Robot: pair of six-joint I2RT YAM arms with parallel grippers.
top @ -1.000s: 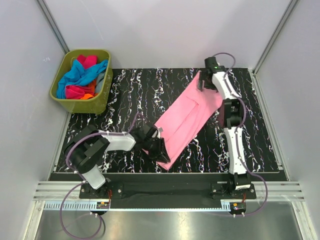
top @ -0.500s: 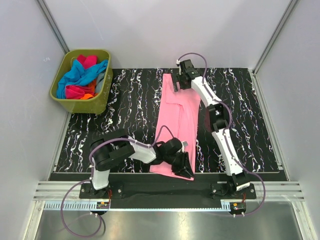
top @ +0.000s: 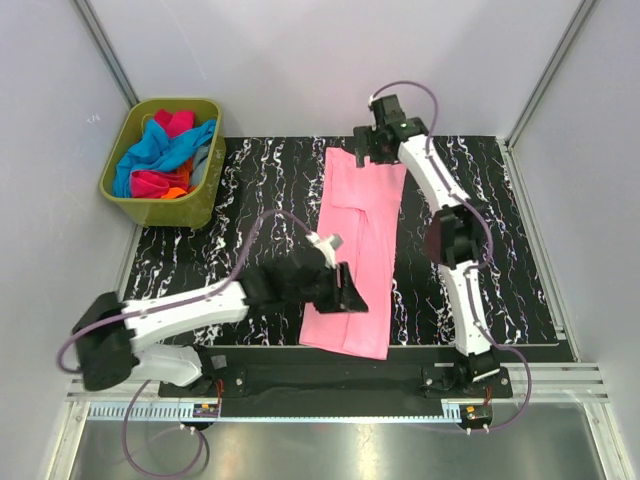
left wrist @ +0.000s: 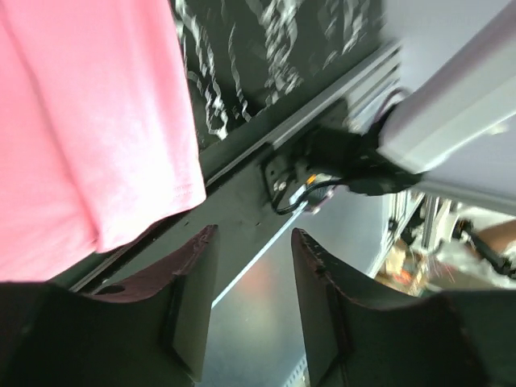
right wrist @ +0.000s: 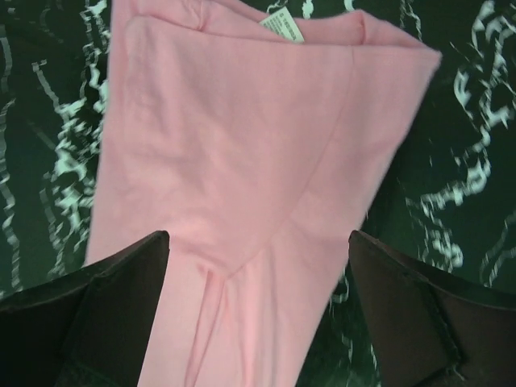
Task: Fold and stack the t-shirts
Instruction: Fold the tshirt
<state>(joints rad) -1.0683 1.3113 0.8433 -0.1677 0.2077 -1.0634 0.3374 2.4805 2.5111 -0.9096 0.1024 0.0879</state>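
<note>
On the table [top: 250, 200], the light pink t-shirt [top: 360, 250] is lying far edge to near. We are hovering right gripper [top: 371, 147] over its far end, left gripper [top: 345, 292] by the near, both spread, empty.

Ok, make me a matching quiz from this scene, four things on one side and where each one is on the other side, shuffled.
Things:
1. light pink t-shirt
2. olive bin
3. left hand
4. right hand

Places:
A. far left corner
B. over the shirt's far end
C. lying flat in the middle of the table
D. by the shirt's near end

Pairs: 1-C, 2-A, 3-D, 4-B
</note>
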